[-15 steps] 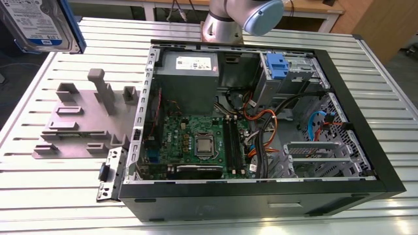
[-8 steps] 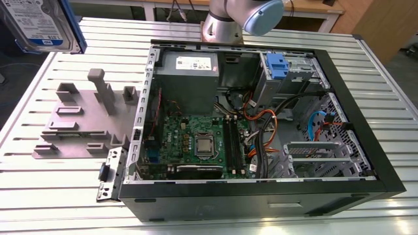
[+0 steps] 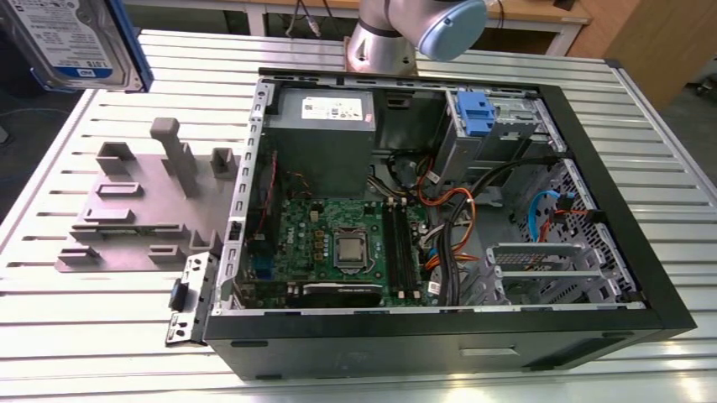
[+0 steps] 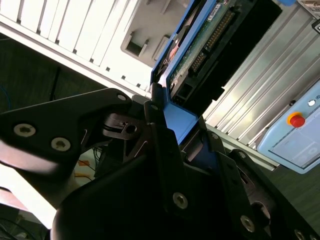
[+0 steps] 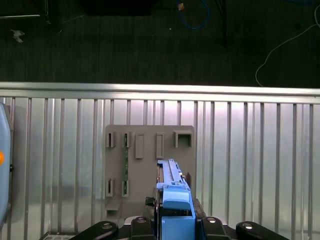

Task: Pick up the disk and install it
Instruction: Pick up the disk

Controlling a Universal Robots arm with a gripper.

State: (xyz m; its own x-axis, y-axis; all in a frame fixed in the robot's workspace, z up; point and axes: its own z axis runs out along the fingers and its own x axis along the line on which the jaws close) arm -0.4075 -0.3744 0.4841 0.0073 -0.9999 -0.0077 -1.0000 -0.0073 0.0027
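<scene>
The disk [image 3: 76, 42] hangs in the air at the top of the exterior view's left, its silver face and blue-and-white label towards the camera and a blue carrier edge down its side. In both wrist views my gripper [image 4: 172, 119] is shut on the blue carrier end of the disk [image 4: 197, 47]. The first wrist view has the disk [image 5: 172, 187] edge on, rising from between the black fingers [image 5: 141, 226], above the grey fixture plate [image 5: 150, 150].
An open black computer case [image 3: 627, 218] lies on the slatted metal table [image 3: 90, 327], with a motherboard, cables and a blue latch piece [image 3: 476, 113] at its drive bay. The grey fixture plate [image 3: 140, 210] lies beside the case. A pendant with a red button [image 4: 296, 120] rests nearby.
</scene>
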